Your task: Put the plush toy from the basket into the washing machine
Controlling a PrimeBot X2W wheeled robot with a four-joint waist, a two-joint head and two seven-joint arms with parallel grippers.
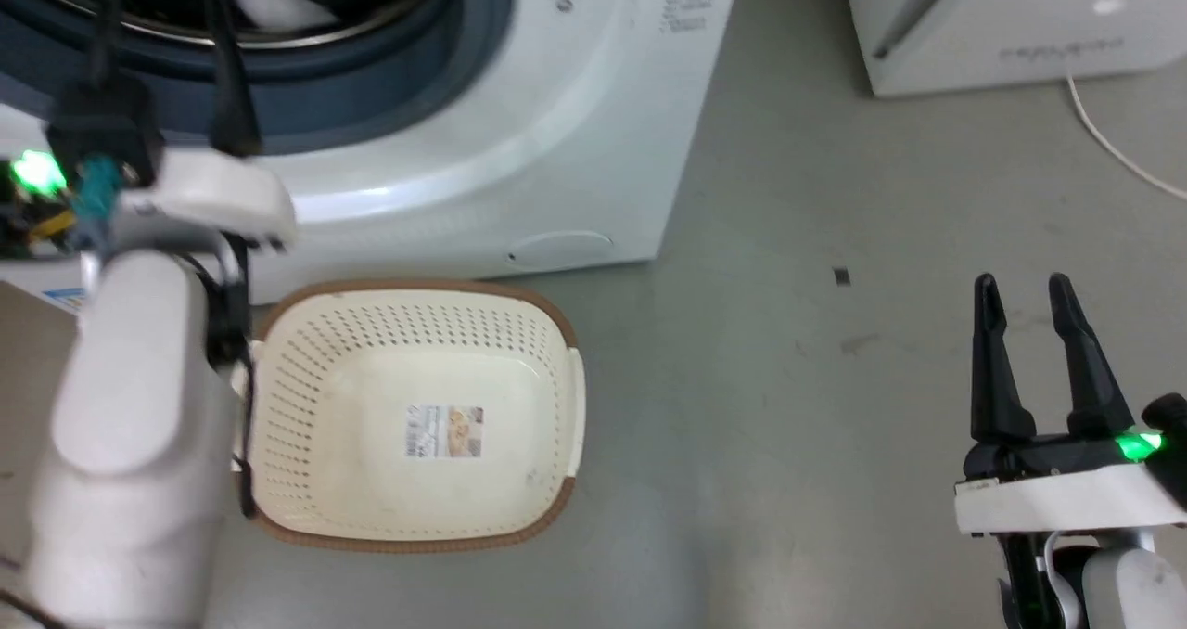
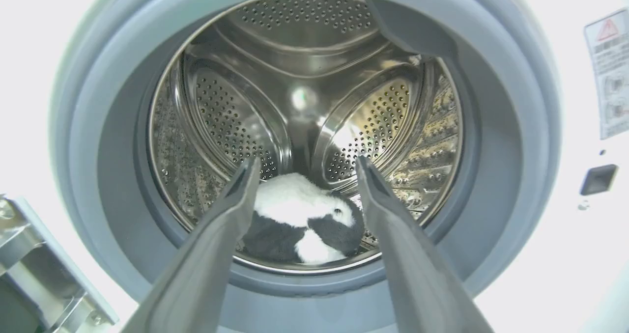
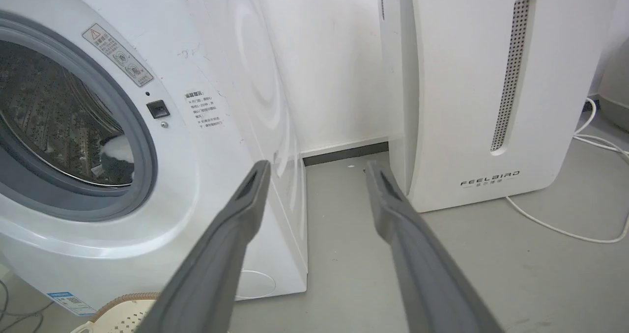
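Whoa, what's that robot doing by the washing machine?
The robot's job is putting the plush toy into the washing machine, and the toy lies in the steel drum now. The left gripper points into the machine, open and holding nothing. The basket sits on the floor in front, with just a label inside. The right gripper is open, off to the side.

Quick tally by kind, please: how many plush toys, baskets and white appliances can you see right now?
Plush toys: 1, the plush toy lying in the drum.
Baskets: 1, the basket, no toy in it.
White appliances: 2, the washing machine and the FEELBIRD appliance.
Total: 4.
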